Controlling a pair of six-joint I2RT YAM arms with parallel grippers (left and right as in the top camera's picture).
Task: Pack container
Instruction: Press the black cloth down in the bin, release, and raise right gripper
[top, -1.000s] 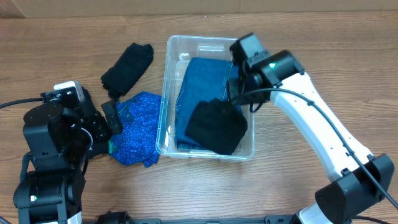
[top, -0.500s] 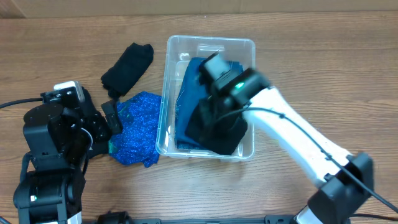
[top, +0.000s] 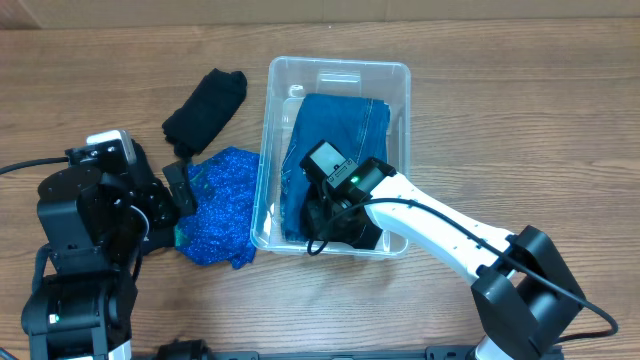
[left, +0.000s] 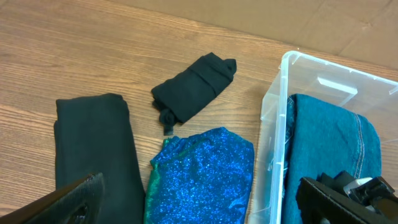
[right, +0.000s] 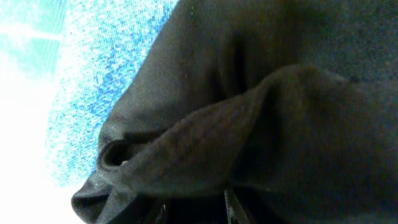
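The clear container (top: 400, 75) stands mid-table with folded blue denim (top: 340, 125) inside. At its front end lies a black cloth (top: 366, 236), mostly covered by my right gripper (top: 325, 215), which reaches down into the bin. In the right wrist view a bunched ridge of that black cloth (right: 249, 124) runs into my gripper (right: 199, 211), which is shut on it, with denim (right: 99, 81) beside it. My left gripper (left: 205, 211) hangs wide open over a sparkly blue cloth (left: 202, 174), left of the container wall (left: 273, 112), holding nothing.
A rolled black cloth (top: 205, 108) lies on the table behind the sparkly blue cloth (top: 220, 205). Another folded black cloth (left: 93, 149) lies to the left beneath the left arm. A cardboard edge (left: 348, 31) runs along the back of the table.
My right arm swung from the container's back right rim to its front and dropped onto the black cloth, its jaws narrowing. The left arm stayed still.
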